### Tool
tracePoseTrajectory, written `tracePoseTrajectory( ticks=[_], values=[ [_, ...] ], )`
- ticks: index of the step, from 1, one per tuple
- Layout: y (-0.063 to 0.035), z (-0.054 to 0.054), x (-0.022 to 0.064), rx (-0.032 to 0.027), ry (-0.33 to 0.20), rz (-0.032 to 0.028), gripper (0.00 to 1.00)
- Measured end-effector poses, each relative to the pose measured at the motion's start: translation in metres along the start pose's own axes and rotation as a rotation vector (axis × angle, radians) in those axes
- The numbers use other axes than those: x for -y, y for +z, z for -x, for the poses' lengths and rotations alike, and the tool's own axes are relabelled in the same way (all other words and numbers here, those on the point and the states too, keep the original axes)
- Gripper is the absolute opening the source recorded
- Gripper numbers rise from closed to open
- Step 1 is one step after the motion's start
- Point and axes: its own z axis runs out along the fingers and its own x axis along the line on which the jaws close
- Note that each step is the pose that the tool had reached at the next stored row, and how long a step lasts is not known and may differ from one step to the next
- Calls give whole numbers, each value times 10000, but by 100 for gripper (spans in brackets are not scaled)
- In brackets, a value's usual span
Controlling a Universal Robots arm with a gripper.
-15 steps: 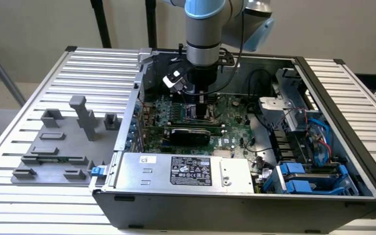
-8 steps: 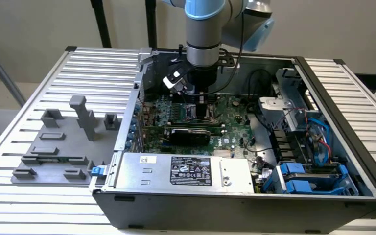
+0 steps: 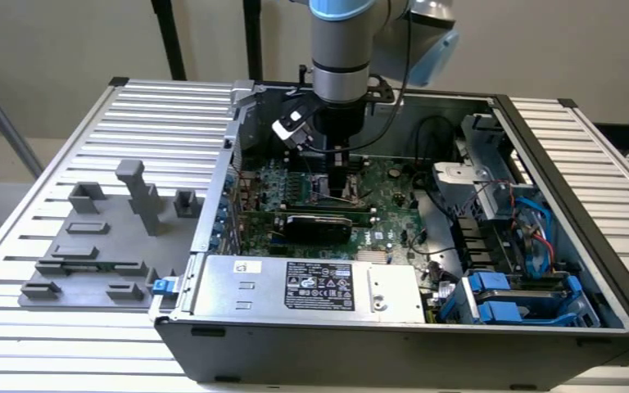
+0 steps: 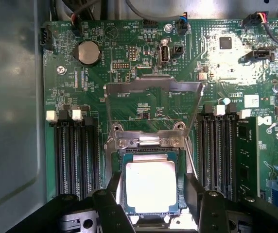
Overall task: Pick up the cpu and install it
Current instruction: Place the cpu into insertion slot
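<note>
Quick update from the remote seat: the cpu [image 4: 150, 189] looks to be lying flat in the socket [image 4: 151, 151] on the mobo, silver lid up, square to the frame afaict. The end effector [image 4: 152, 183] is right down over it, released imo. The black fingers [image 4: 112, 191] flank the chip on both sides w/ a thin gap on at least one side, so I don't read it as gripped. So I'd call this the tail of the install step: chip placed, jaws let go. The load plate [image 4: 151, 87] is flipped up and open, so nothing's clamped down yet. Judgement call, but any move from here wants to be dead straight w/ no sideways drift, bc those fingers sit v close to the chip edges and a nudge could shift it on the pins. Tight neighbourhood too: RAM slots [image 4: 76, 155] on one side, a seated RAM stick [image 4: 246, 155] on the other, coin battery [image 4: 87, 52] further up the board. From the exterior view the arm [image 3: 342, 49] reaches deep into the PC case [image 3: 576, 205], w/ cables [image 3: 511, 229] and the PSU [image 3: 304, 282] close by. The grey fixture blocks [image 3: 107, 237] sit out on the desk [image 3: 30, 344], well apart.
</note>
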Motion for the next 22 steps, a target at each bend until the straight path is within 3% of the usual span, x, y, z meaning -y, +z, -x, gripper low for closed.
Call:
tracePoseTrajectory(
  ticks=[6,9,18,20,21,22],
  values=[
    [-205,8,-15,-1,-1,0,62],
    [-259,11,-16,-1,-2,-1,60],
    [-265,12,-11,-47,2,-3,18],
    [-265,12,-11,-61,4,-4,18],
    [-265,12,-11,-68,4,-5,12],
    [-265,12,-11,-74,4,-5,12]
  ],
)
